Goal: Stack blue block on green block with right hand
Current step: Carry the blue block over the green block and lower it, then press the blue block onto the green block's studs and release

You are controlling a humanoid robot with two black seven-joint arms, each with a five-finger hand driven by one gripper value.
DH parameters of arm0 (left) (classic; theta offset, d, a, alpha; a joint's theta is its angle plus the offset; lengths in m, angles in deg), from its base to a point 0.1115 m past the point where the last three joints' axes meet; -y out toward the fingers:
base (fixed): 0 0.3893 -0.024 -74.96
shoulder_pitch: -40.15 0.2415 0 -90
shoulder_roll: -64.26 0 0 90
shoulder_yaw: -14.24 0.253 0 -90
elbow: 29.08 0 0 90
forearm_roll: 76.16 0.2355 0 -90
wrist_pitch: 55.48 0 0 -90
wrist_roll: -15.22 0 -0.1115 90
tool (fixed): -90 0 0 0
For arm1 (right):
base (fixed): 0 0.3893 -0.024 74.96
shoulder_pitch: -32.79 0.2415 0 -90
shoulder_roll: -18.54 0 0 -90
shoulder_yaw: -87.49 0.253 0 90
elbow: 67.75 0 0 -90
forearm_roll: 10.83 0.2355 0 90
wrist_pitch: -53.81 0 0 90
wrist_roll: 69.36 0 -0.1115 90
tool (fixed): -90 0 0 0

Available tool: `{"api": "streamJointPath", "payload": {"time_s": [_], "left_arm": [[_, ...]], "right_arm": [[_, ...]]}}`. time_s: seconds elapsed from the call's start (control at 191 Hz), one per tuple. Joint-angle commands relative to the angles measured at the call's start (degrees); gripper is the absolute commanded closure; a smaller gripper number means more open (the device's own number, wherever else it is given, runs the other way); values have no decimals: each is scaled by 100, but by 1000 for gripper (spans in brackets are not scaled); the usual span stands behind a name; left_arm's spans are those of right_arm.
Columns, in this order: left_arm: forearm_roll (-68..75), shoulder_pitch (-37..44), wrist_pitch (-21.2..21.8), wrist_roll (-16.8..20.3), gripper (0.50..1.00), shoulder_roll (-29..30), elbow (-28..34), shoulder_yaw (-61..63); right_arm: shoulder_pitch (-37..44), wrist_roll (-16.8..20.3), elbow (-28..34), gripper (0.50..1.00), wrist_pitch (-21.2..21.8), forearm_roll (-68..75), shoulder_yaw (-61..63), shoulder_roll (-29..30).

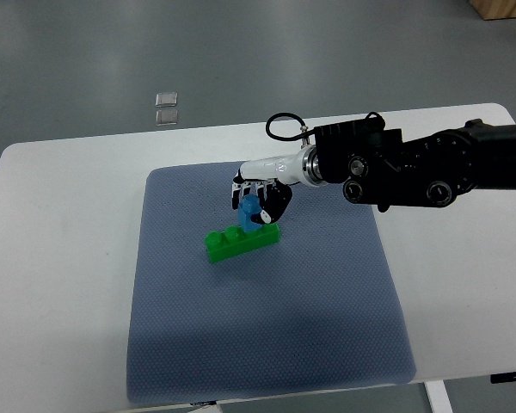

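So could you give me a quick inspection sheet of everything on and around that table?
Surface: white table with a blue-grey mat.
Job's things: blue block held over the green block; contact unclear.
Clutter: nothing seen.
Robot hand: right robot hand closed on the blue block; left not in view.
Cables: black cable loop at the wrist.
Surroundings: grey floor, two small clear squares on it.

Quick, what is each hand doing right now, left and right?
Left hand: not in view.
Right hand: fingers closed on the blue block, which sits over the green block.
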State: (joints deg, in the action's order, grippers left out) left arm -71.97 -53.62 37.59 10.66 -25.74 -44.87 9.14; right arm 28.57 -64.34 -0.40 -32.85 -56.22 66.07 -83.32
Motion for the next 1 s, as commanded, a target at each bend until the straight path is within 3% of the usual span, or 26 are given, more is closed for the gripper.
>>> {"api": "streamJointPath", "payload": {"time_s": [0.0, 0.996], "left_arm": [[-6, 0, 1, 8, 500, 0, 6, 0], [3, 9, 1, 0, 500, 0, 6, -9]], "right_arm": [[-44, -1, -2, 957, 0, -66, -3, 0], [-378, -53, -213, 957, -246, -594, -91, 141]]}}
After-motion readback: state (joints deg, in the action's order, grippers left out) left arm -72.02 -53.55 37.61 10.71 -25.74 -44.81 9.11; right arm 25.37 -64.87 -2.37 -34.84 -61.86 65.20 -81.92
